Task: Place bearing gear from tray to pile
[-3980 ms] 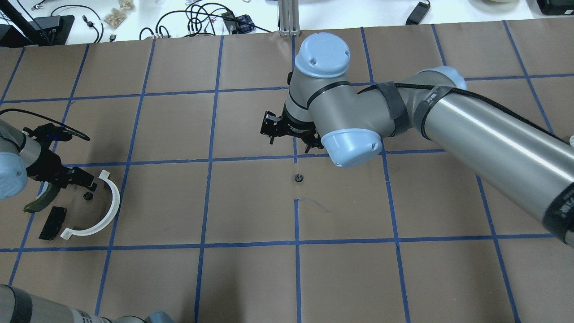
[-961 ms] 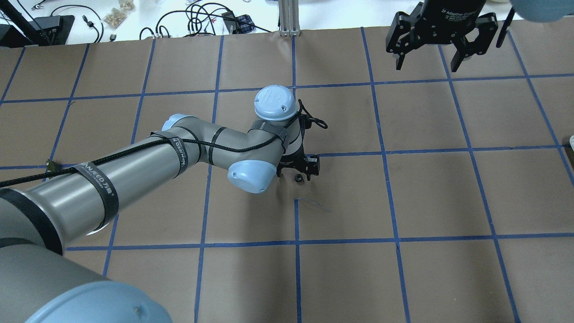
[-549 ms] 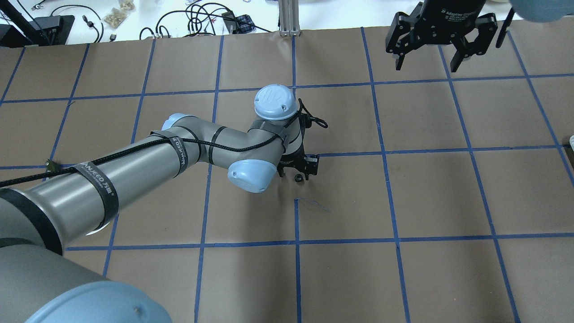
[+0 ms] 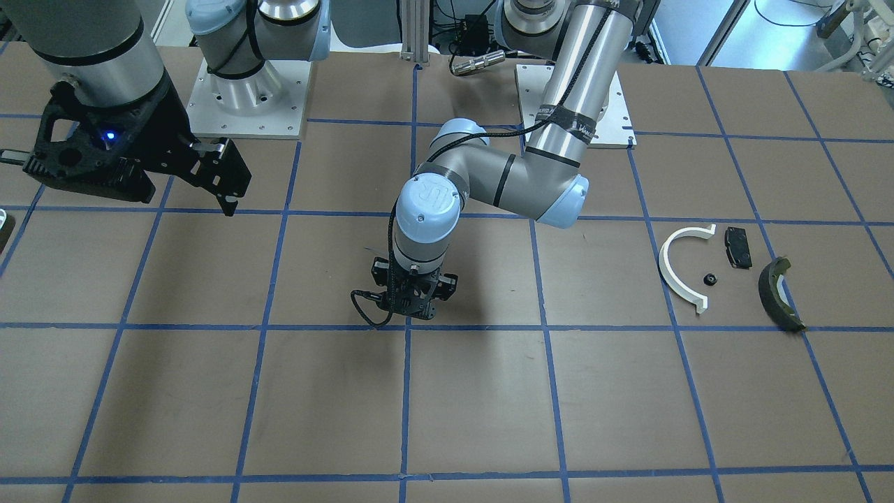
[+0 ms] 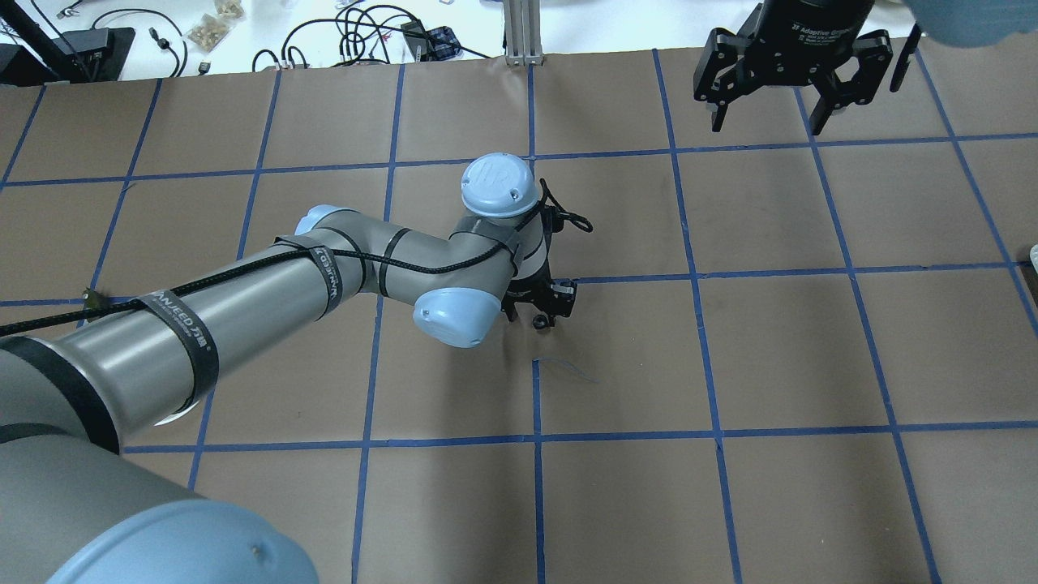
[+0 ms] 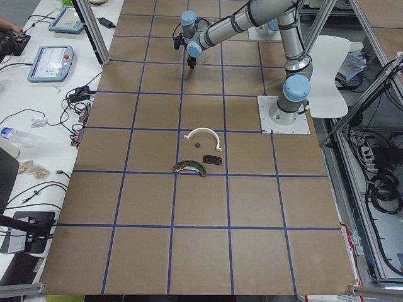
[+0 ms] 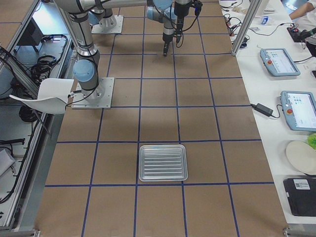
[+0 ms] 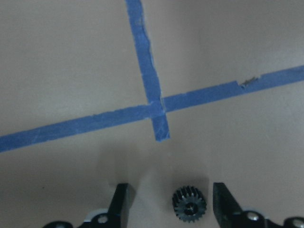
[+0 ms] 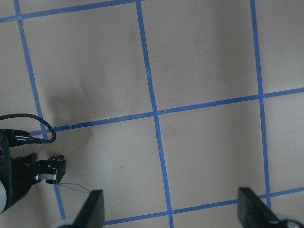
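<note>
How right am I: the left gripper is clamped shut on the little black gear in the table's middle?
Not clamped. The left wrist view shows the left gripper open, its fingers either side of the gear without touching it.

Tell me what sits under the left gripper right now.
The bearing gear lies on the brown paper between the open fingers of the left gripper. In the front-facing view the wrist covers it.

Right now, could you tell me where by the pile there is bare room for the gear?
Bare patches: between the small gear and the olive-edged shoe, and the grid square on the operators' side of the white half-ring. Crowded: the half-ring's mouth, where that gear and the black pad sit close.
</note>
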